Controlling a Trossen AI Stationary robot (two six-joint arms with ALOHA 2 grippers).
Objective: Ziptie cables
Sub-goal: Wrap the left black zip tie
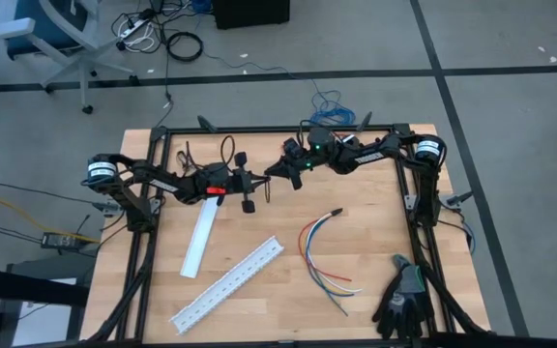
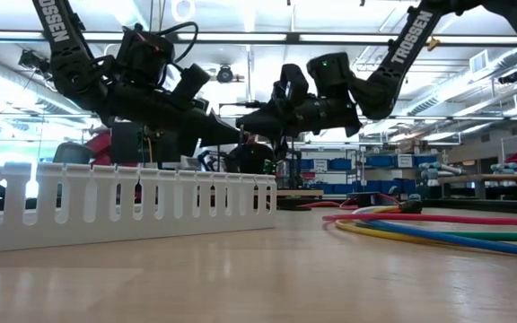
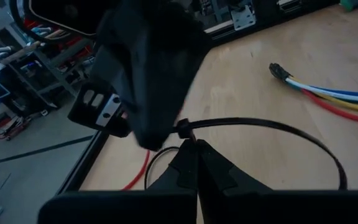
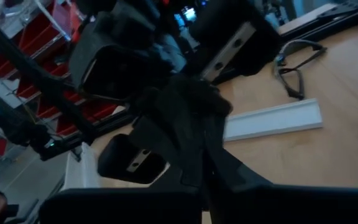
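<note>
On the wooden table [image 1: 366, 261], cables [image 1: 319, 253], slotted white duct [image 1: 228, 285], black gloves [image 1: 406, 298]

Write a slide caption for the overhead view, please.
Both grippers, left and right, meet above the table's far half; cables lie untouched.

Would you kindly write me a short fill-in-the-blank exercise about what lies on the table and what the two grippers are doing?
1. The cables lie on the table, held by ____ gripper.
2. The left gripper is shut on a black zip tie bent into a ____.
3. The right gripper meets the left one above the table's ____ half.
4. The black gloves lie on the table's ____ side.

Missing words: neither; loop; far; right
</note>
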